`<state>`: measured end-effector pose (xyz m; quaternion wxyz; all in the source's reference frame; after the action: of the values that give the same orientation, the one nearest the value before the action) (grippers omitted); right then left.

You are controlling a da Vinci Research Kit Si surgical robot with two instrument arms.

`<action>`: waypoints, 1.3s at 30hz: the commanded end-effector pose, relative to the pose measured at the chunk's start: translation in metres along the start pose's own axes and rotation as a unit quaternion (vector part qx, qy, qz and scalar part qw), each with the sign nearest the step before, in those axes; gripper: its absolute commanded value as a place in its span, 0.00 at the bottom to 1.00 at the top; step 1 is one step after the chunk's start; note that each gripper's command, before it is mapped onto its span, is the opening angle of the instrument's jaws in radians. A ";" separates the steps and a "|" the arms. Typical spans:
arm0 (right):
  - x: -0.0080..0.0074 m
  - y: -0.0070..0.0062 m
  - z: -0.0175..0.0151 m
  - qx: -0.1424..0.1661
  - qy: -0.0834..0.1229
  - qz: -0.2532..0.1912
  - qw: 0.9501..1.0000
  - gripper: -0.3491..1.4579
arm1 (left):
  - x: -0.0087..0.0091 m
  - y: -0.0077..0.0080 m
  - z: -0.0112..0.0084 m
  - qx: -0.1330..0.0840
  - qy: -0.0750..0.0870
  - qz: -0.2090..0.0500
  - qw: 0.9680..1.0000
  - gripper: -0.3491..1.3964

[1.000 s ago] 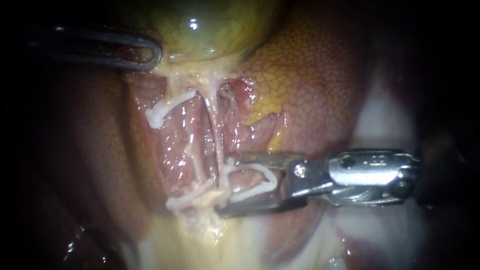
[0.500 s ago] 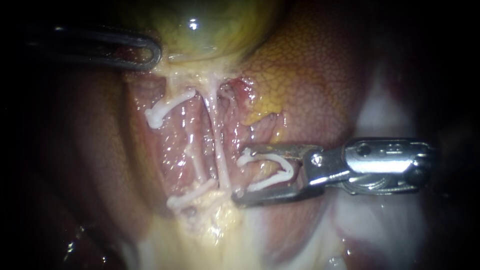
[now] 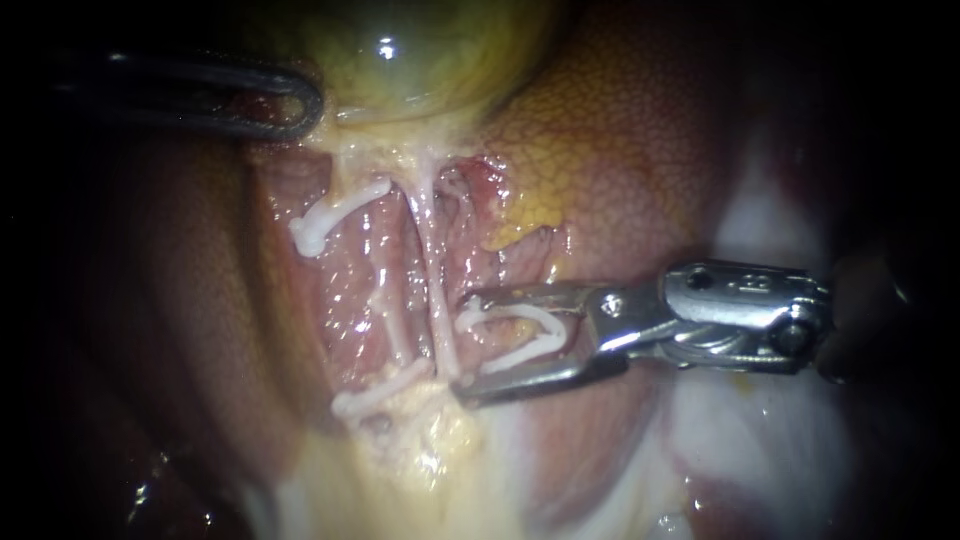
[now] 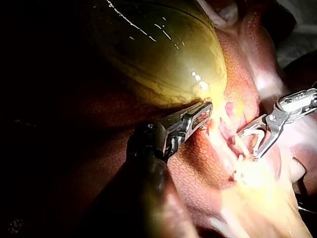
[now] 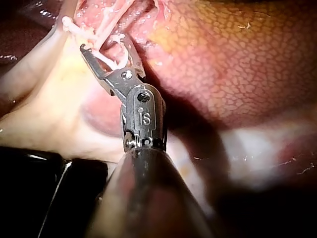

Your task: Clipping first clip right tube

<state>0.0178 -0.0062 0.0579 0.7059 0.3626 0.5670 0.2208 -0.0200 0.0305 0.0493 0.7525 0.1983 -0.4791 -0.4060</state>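
Note:
The right tube (image 3: 437, 290) runs down from the yellow-green gallbladder (image 3: 420, 50) as a thin pale strand. My right instrument (image 3: 466, 343) comes in from the right, its jaws standing apart and carrying a white clip (image 3: 520, 335). The jaw tips lie just to the right of the right tube, with the strand at their mouth. In the right wrist view the same jaws (image 5: 104, 43) hold the clip (image 5: 110, 60) beside the pale strands. My left instrument (image 3: 295, 103) is shut on tissue at the gallbladder's lower edge, as its jaws (image 4: 200, 115) also show in the left wrist view.
The left tube (image 3: 385, 310) carries a white clip (image 3: 325, 222) high up and another (image 3: 380, 392) low down. Mottled red liver (image 3: 640, 150) lies to the right, with pale fatty tissue (image 3: 400, 470) beneath the tubes. In the left wrist view my right instrument (image 4: 257, 141) sits ahead of the left jaws.
My right instrument with its clip straddled the right tube, drew back to the right off it, then edged left and a little higher. The left instrument has stayed put.

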 end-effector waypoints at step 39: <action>0.0022 -0.0056 0.0019 0.106 0.040 0.039 0.993 0.26 | 0.0001 0.0001 -0.0002 -0.001 0.000 0.000 1.000 0.00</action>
<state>0.0197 -0.0087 0.0523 0.6304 0.4487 0.6006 0.2012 -0.0197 0.0304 0.0493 0.7527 0.1974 -0.4790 -0.4062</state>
